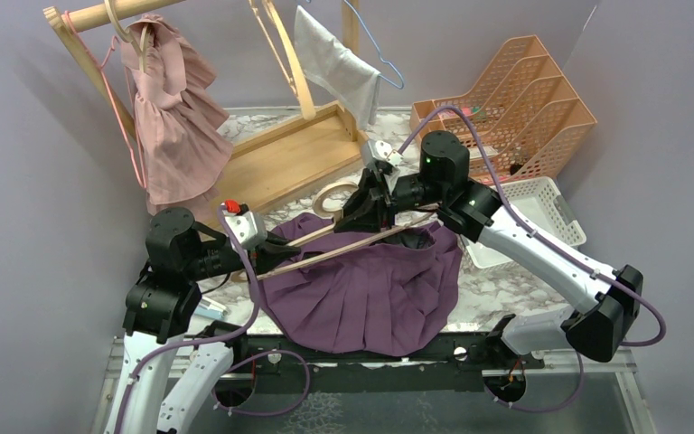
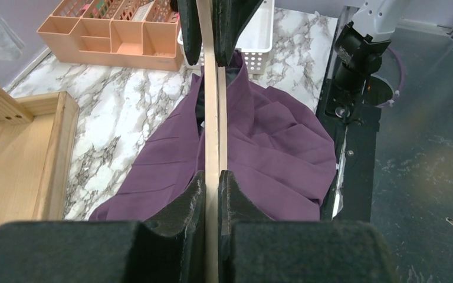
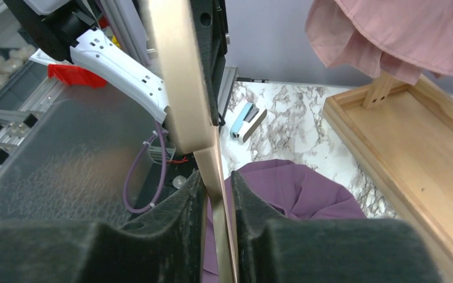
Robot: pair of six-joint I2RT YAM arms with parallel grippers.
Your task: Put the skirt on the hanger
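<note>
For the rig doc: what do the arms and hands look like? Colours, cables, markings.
Both: white link shells, black joint housings, external purple cable. Left arm has a white box with a red tab; right arm a green light. Left hand and right hand: black, grainy padded fingers.

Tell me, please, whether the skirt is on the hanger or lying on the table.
Lying: the skirt spreads on the table beneath the hanger, held by the left pincer and right pincer.

hanger (image 3: 180,71) | cut by top edge | skirt (image 3: 295,194) | partly hidden
</note>
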